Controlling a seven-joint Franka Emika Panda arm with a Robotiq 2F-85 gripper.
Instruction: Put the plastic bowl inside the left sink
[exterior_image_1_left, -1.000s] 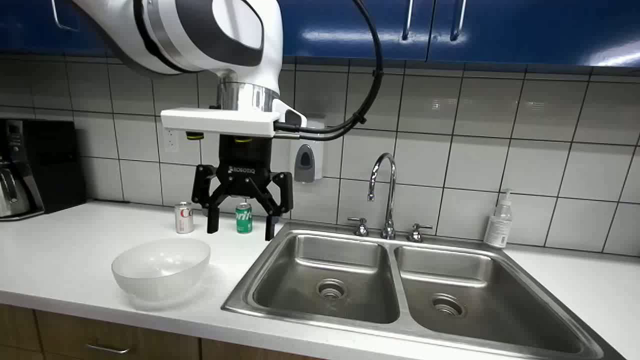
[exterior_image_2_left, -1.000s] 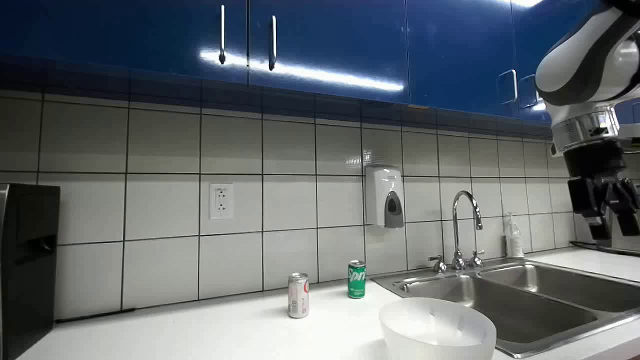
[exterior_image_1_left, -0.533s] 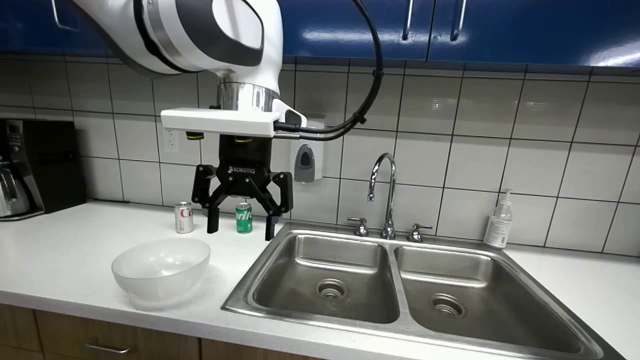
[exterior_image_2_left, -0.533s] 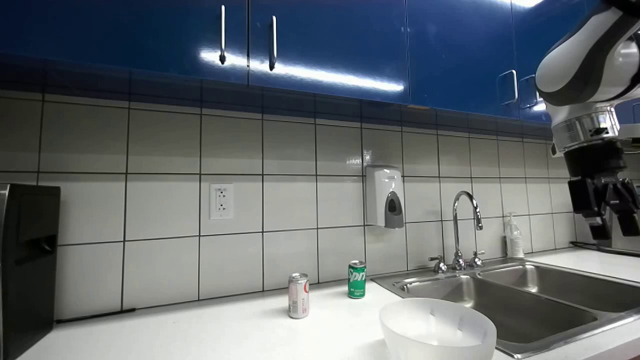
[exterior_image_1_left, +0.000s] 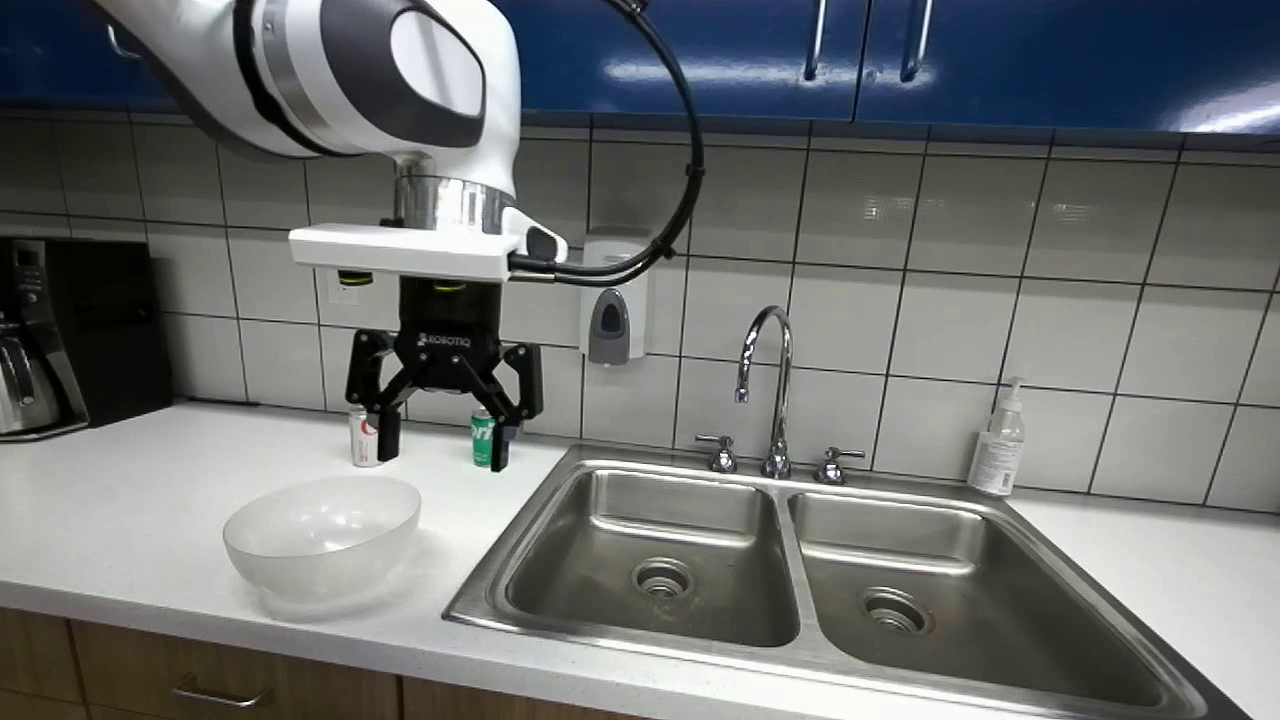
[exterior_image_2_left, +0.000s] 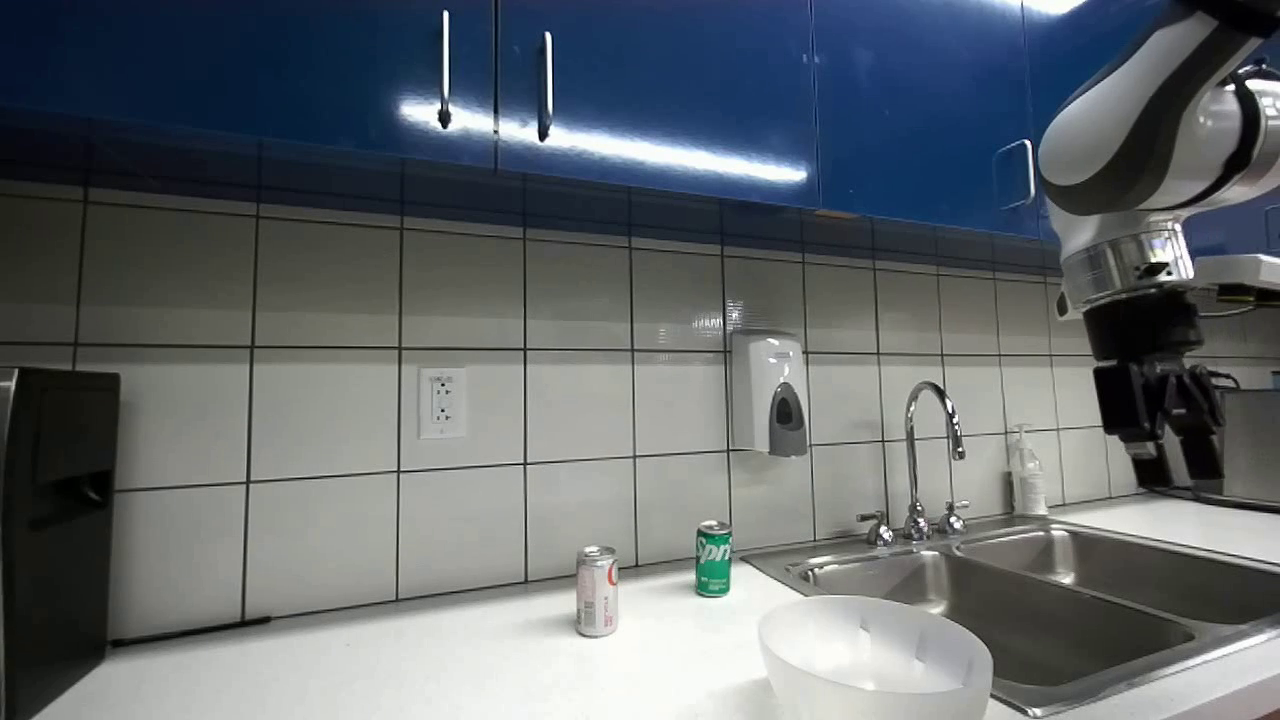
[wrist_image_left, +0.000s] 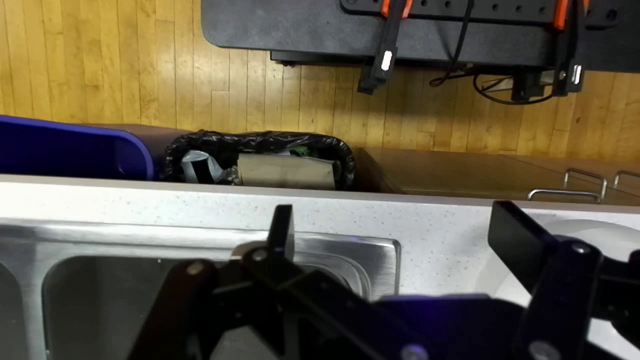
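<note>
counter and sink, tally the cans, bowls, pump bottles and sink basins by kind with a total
Cans (green can, silver can): 2
Plastic bowl: 1
Pump bottle: 1
Sink basins (left sink, right sink): 2
Total: 6

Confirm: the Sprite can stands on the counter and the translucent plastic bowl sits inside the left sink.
Not inside: the translucent plastic bowl sits on the counter beside the left sink, as an exterior view shows. You have the Sprite can right.

Kitchen, double sink (exterior_image_1_left: 804, 580), coffee maker (exterior_image_1_left: 100, 330)
</note>
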